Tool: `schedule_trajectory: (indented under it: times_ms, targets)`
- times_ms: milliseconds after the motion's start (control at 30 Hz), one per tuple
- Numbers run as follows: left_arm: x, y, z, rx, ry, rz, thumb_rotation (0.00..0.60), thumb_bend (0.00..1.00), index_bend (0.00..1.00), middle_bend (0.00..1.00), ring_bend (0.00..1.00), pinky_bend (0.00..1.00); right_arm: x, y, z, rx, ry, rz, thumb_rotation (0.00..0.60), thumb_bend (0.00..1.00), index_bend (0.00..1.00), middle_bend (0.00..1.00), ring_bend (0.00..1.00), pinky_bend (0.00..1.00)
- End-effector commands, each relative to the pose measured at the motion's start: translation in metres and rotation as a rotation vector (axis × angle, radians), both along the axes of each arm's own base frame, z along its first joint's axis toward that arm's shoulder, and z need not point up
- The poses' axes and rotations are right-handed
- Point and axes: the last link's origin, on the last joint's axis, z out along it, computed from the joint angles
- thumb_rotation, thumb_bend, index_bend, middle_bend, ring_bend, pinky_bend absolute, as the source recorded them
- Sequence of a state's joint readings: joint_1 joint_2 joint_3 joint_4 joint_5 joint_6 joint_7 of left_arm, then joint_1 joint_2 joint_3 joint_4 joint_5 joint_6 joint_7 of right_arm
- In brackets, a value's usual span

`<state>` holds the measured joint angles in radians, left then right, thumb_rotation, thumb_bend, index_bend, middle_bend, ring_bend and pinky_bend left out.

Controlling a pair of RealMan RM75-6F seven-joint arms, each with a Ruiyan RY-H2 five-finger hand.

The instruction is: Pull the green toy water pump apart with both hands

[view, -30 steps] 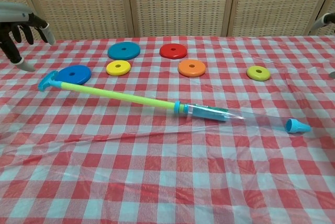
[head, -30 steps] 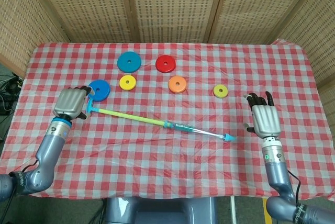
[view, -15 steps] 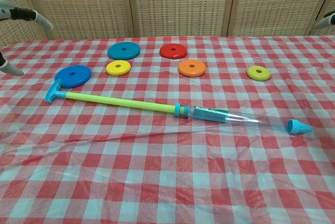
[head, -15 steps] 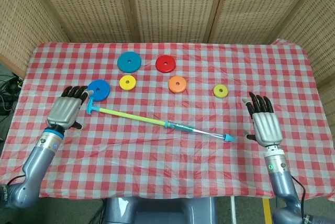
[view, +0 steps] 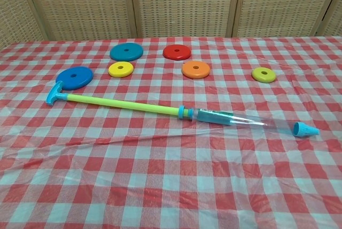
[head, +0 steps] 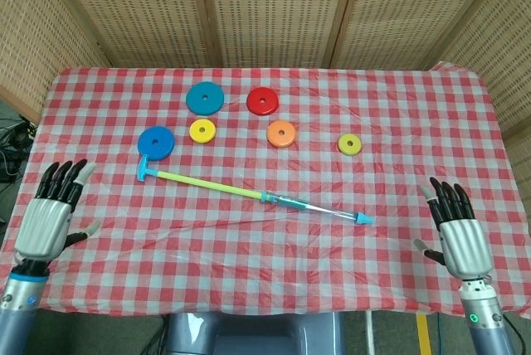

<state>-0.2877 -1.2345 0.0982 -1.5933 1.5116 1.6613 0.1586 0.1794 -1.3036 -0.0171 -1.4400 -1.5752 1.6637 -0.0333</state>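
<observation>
Pump extended, by the look of it: green toy water pump (head: 253, 195) lying flat on the red-and-white checked tabletop (head: 398, 114), stretched diagonally from left of centre toward the right edge, with yellow-green plunger rod (view: 123, 103) drawn well out of clear plastic barrel (view: 235, 119). Blue T-shaped handle (view: 55, 93) just beside the blue flat disc (view: 74, 76); blue collar (view: 184, 112) where rod meets barrel; blue nozzle tip (view: 304, 129) at the far end, pointing toward the right edge. Rod and barrel seemingly joined at the collar, so pulled long rather than separated into two pieces; hard to tell more from these views. Judged largely done if extension was the aim. Left robot hand (head: 48, 221) hovering at the near left corner, fingers spread, holding nothing and well apart from the handle. Right robot hand (head: 459, 236) at the near right corner, likewise spread and empty, well apart from the nozzle. Neither visible in the chest view. Toward the far edge, a teal disc (head: 204, 98), red disc (head: 263, 101), yellow ring (head: 202, 130), orange ring (head: 281, 133) and yellow-green ring (head: 349, 144), none touching the pump.
</observation>
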Motion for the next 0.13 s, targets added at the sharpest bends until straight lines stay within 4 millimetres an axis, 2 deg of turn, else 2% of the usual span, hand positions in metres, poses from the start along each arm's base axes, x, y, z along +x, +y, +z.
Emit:
schedule_trajectory:
  times_ms: [33,133]
  targets:
    - [-0.0157,-0.0171,0.0003,0.001,0.003,0.034,0.600,0.14,0.03,0.00,0.00,0.00,-0.0045,0.0117,0.0004,0.004,-0.006,0.011,0.600,0.27,0.03,0.00,0.00,0.00]
    - [-0.0184,-0.0194,0.0026,0.004,-0.015,0.040,0.600,0.14,0.03,0.00,0.00,0.00,-0.0027,0.0131,0.0034,-0.008,-0.001,0.024,0.600,0.27,0.02,0.00,0.00,0.00]
